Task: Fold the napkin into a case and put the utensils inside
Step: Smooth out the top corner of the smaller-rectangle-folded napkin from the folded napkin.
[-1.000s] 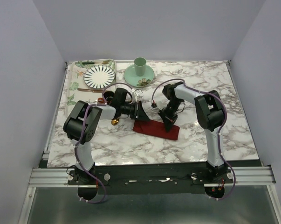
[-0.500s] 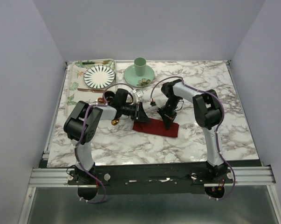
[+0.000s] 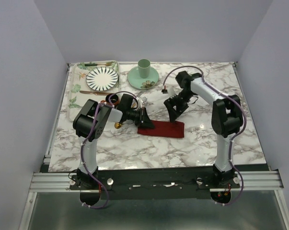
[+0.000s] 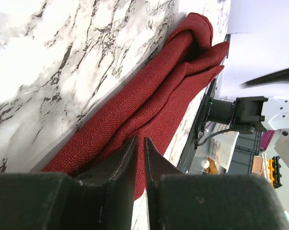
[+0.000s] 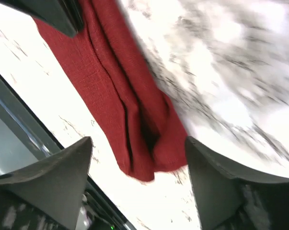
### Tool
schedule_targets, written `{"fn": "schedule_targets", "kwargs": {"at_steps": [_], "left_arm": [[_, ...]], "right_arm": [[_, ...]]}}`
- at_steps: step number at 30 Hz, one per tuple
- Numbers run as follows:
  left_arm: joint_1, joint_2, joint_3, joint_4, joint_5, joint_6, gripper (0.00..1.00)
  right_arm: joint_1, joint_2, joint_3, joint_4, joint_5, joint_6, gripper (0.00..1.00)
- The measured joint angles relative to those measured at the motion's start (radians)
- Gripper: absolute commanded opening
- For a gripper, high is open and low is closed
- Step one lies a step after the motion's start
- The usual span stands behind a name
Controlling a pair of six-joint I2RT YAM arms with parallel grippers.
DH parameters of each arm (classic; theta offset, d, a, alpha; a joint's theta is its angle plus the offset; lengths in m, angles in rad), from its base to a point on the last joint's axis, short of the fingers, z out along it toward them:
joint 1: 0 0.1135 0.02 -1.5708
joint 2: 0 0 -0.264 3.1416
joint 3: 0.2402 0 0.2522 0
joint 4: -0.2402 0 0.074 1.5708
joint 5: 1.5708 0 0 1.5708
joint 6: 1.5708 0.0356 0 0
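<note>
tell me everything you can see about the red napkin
The napkin is dark red woven cloth, folded into a narrow, long strip with layered edges and soft creases, lying flat on the marble table. Nearly closed fingers of the left gripper meet its left end; a pinch can't be confirmed. The right gripper, open, hovers clear of it.

Robot laboratory test cell, dressed as a dining place. Table (image 3: 206, 143) with a marble-patterned top; plain pale walls (image 3: 154, 28) close around its far and side edges; metal rail (image 3: 158, 181) along its near edge, carrying two cabled robot arms (image 3: 89, 139). On the table: leaf-print tray (image 3: 75, 88) with striped plate (image 3: 102, 78), green cup (image 3: 144, 68) on saucer (image 3: 134, 79), red napkin (image 3: 161, 129).
</note>
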Motion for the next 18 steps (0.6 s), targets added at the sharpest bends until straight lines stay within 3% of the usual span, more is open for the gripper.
{"fn": "schedule_targets", "kwargs": {"at_steps": [4, 7, 12, 18], "left_arm": [[0.000, 0.000, 0.002, -0.008, -0.001, 0.001, 0.24], [0.000, 0.000, 0.002, -0.010, -0.001, 0.002, 0.24], [0.000, 0.000, 0.003, -0.015, -0.002, 0.006, 0.24], [0.000, 0.000, 0.007, -0.024, -0.002, 0.014, 0.24]], "right_arm": [[-0.062, -0.103, -0.045, 0.055, -0.085, 0.037, 0.96], [-0.072, -0.181, -0.143, 0.098, -0.262, 0.116, 0.98], [-0.035, -0.184, -0.339, 0.238, -0.519, 0.275, 0.99], [0.010, -0.136, -0.446, 0.388, -0.633, 0.422, 0.99]]}}
